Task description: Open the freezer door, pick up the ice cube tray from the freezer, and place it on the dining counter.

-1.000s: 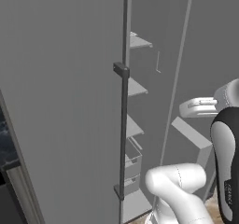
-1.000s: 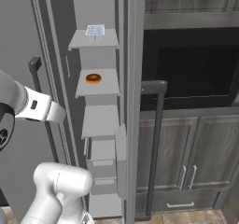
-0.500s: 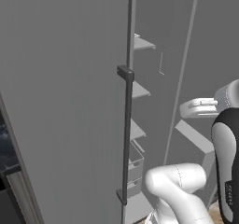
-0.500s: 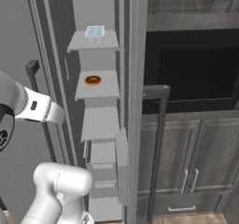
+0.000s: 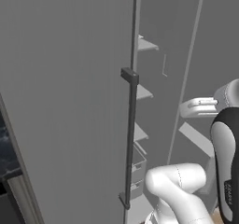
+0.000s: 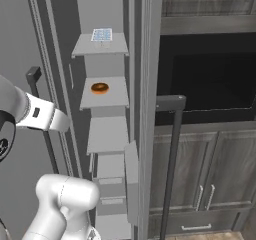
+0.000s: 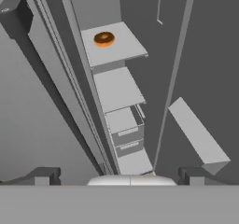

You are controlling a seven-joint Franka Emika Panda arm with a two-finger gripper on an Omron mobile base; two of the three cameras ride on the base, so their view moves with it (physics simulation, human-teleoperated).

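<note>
End effector [image 7: 119,174] fingertips stand wide apart at the bottom of the hand view, nothing between them, looking into the open freezer [image 6: 107,134]. By my reading the door-opening step is finished or nearly so: the freezer door [image 5: 70,101] is swung out with its dark bar handle [image 5: 131,125] at the right of the right base view. The step in hand is the reach for the ice cube tray [image 6: 102,35].

That tray lies on the topmost visible shelf [image 6: 100,46], one shelf above the doughnut [image 6: 100,88]. The next move seems to call for raising the hand well above the doughnut's shelf, pushing in between the door and the freezer's far wall, and bringing the open fingers down across the tray's narrow width, since it lies flat and low.

In the right base view the tray and the doughnut show together, stacked one shelf apart, with lower shelves and drawers beneath the doughnut. In the hand view the doughnut [image 7: 104,38] and the drawers [image 7: 126,134] below it are plain, but the frame ends just above the doughnut's shelf. In the left base view the shelves appear as light wedges beside the closed door's handle, their tops partly showing.
</note>
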